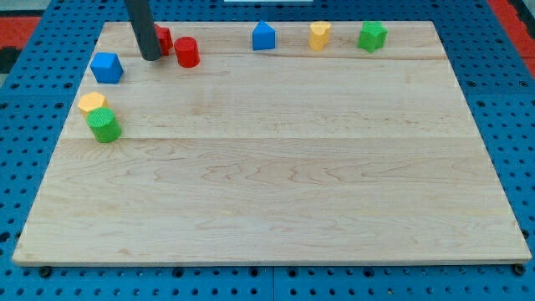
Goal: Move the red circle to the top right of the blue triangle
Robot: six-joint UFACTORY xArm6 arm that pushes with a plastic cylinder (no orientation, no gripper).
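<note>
The red circle (186, 52), a short red cylinder, stands near the board's top left. My tip (151, 57) rests just to its left, a small gap apart. A second red block (164, 39) sits partly hidden behind the rod, touching or nearly touching it. The blue triangle-topped block (263, 36) stands at the top edge, to the right of the red circle. A blue cube-like block (106, 67) lies left of my tip.
A yellow block (92, 103) and a green cylinder (104, 124) sit together at the left edge. A yellow block (319, 34) and a green block (372, 36) stand along the top edge at the right. The wooden board (276, 192) lies on a blue pegboard.
</note>
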